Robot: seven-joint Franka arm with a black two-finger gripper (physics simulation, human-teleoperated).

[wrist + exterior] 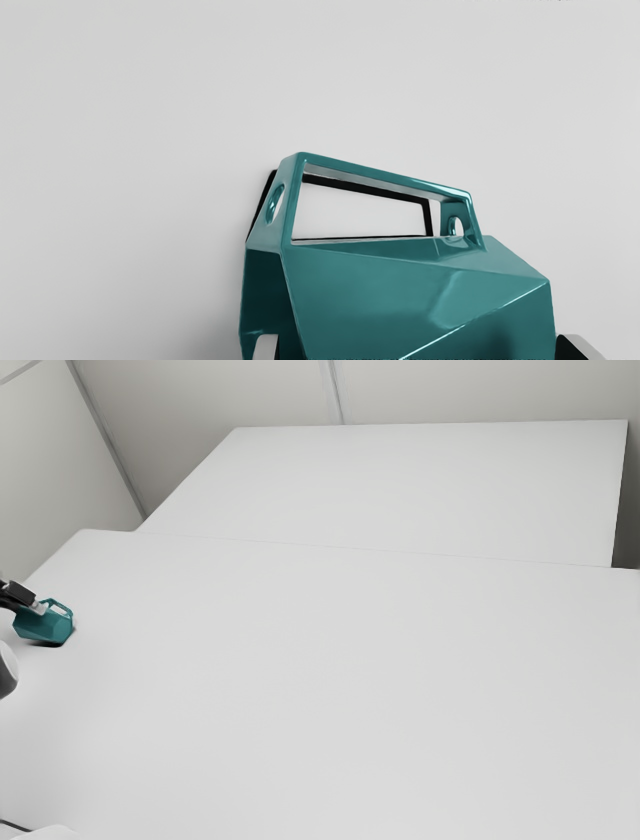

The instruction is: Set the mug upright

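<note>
We see the mug [42, 625] lying on its side on the desk [330, 700], near the exterior view's left edge. Its long axis runs roughly level in the exterior view, left to right, and from one fingertip toward the other in the wrist view. The handle [387, 174] sits on the mug's upper side; which end is the mouth, we can't tell. Our end effector [40, 607] is at the mug, spread wide with the body between its tips; whether both touch it, we can't tell.
</note>
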